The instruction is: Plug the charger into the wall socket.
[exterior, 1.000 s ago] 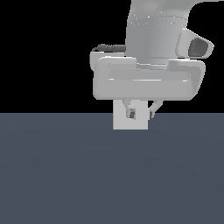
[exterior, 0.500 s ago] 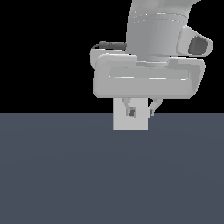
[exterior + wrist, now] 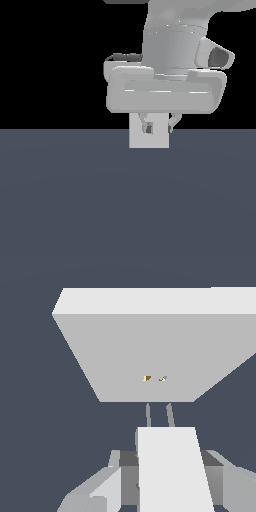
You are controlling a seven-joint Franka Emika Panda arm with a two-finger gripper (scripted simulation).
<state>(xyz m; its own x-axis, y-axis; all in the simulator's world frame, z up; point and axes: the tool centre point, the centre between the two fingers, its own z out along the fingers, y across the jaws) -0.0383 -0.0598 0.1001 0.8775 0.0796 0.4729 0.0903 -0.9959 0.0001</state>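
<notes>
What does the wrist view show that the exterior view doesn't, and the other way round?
Only the wrist view shows the wall socket's face with its two yellowish holes, and the charger's two prongs short of them. Only the exterior view shows the arm's wrist above the pincer. Both show the charger held between the fingers, over the dark floor.

We take the wall socket (image 3: pixel 150 351) as landmark. In the wrist view it stands as the single obstacle ahead of the charger (image 3: pixel 172 471); a narrow open gap separates the socket face from the tips of the charger's two prongs (image 3: pixel 159 415). The dark bench (image 3: pixel 125 200) lies bare on both sides of the socket and in front of it. In the exterior view the end effector (image 3: pixel 160 129) hangs in front of the socket, hiding part of it; space above the socket cannot be judged.
</notes>
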